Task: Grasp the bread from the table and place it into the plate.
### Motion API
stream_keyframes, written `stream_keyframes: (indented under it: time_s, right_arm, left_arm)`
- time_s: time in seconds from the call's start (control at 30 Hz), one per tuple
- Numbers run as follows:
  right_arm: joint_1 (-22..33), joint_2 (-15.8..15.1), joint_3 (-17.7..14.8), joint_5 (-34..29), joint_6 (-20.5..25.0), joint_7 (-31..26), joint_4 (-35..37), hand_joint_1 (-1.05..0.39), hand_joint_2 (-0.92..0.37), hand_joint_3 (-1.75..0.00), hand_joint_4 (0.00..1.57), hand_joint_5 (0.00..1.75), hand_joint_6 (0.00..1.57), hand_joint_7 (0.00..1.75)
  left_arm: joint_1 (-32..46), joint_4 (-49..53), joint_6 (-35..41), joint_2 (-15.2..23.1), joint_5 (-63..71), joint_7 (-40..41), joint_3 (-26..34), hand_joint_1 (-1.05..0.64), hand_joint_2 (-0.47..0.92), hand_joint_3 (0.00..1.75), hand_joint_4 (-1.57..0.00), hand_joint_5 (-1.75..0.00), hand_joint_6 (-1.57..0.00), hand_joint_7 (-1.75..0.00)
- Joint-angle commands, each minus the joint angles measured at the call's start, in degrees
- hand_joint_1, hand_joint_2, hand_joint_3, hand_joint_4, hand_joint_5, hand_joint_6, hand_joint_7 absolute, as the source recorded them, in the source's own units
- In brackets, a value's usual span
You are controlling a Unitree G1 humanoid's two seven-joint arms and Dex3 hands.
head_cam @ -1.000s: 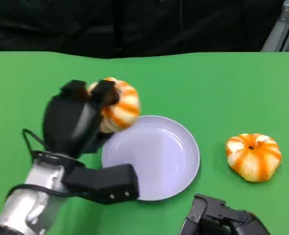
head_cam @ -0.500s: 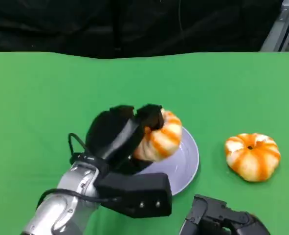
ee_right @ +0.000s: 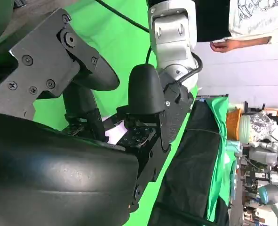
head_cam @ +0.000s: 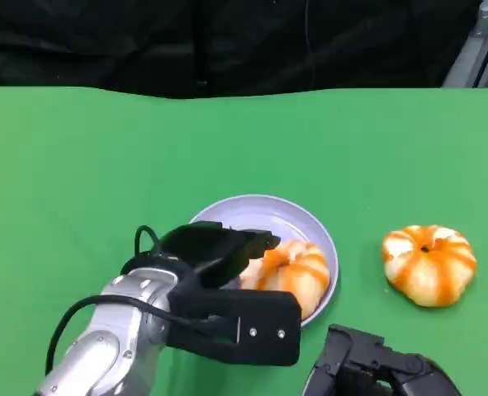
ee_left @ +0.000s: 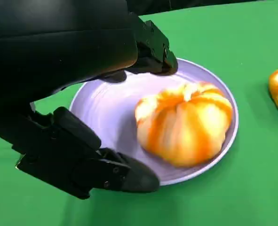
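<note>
Fingers (ee_left: 148, 49) of the left hand (head_cam: 206, 247) are now spread apart, and the bread (head_cam: 289, 272) is released.
You carried it over and lowered it; it now lies in the plate (head_cam: 260, 214), just beside the fingertips, so this bread looks placed. Right hand (head_cam: 376, 367): empty and still.

Open green table (head_cam: 103, 157) lies left and far of the plate (head_cam: 264, 213), while a second bread (head_cam: 429, 264) sits well apart to its right.
</note>
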Motion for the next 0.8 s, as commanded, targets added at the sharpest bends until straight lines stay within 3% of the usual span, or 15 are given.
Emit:
stream_keyframes:
  time_s: [0.03,0.3,0.37,0.47,0.57,0.67,0.7,0.8]
  right_arm:
    - [0.3,-0.6,0.0,0.3,0.2,0.1,-0.9,-0.03,-0.29,-1.41,0.73,1.67,0.71,1.44]
    - [-0.2,-0.2,0.2,0.4,0.3,0.0,-0.2,-0.02,-0.29,-1.42,0.73,1.66,0.72,1.44]
    - [-0.3,-0.1,0.3,0.3,0.4,-0.1,-0.2,-0.03,-0.29,-1.41,0.73,1.66,0.72,1.44]
    - [-0.3,0.2,0.6,0.2,0.7,-0.3,-0.3,-0.03,-0.29,-1.41,0.73,1.67,0.72,1.44]
    - [-0.4,0.4,1.0,-0.1,0.5,-0.6,-0.1,-0.03,-0.3,-1.4,0.73,1.67,0.71,1.44]
    - [-0.5,0.4,1.3,-0.2,0.7,-0.7,-0.1,-0.03,-0.3,-1.4,0.74,1.67,0.71,1.45]
    - [-0.5,0.4,1.5,-0.2,0.6,-0.7,-0.1,-0.03,-0.3,-1.41,0.74,1.67,0.71,1.45]
    - [-0.4,0.3,1.7,-0.1,0.8,-0.9,-0.2,-0.03,-0.29,-1.41,0.74,1.68,0.71,1.45]
  left_arm:
    - [-0.3,-1.0,0.1,1.5,1.4,-0.5,-0.2,-0.8,0.92,0.47,0.0,-0.15,-0.14,-0.01]
    - [0.6,-3.8,-2.6,3.9,0.7,0.8,2.1,-0.76,0.92,0.47,-0.05,-0.27,-0.26,-0.06]
    - [1.9,-5.3,-4.5,4.5,0.1,3.8,4.0,-0.7,0.92,0.45,-0.01,-0.53,-0.32,-0.07]
    - [4.9,-9.2,-7.5,5.2,-3.0,7.7,8.7,-0.6,0.92,0.37,-0.03,-0.72,-0.39,-0.09]
    - [8.2,-12.5,-9.8,4.8,-7.6,10.5,13.7,-0.46,0.92,0.26,-0.19,-0.87,-0.53,-0.15]
    - [14.9,-21.5,-7.9,3.1,-19.0,8.4,22.0,-0.38,0.92,0.26,-0.37,-0.97,-0.67,-0.23]
    - [17.1,-24.5,-6.4,2.4,-23.2,7.1,24.5,-0.3,0.92,0.25,-0.5,-1.07,-0.78,-0.3]
    - [23.8,-31.2,-4.7,1.2,-32.8,5.4,29.5,-0.22,0.88,0.33,-0.65,-1.2,-0.85,-0.54]
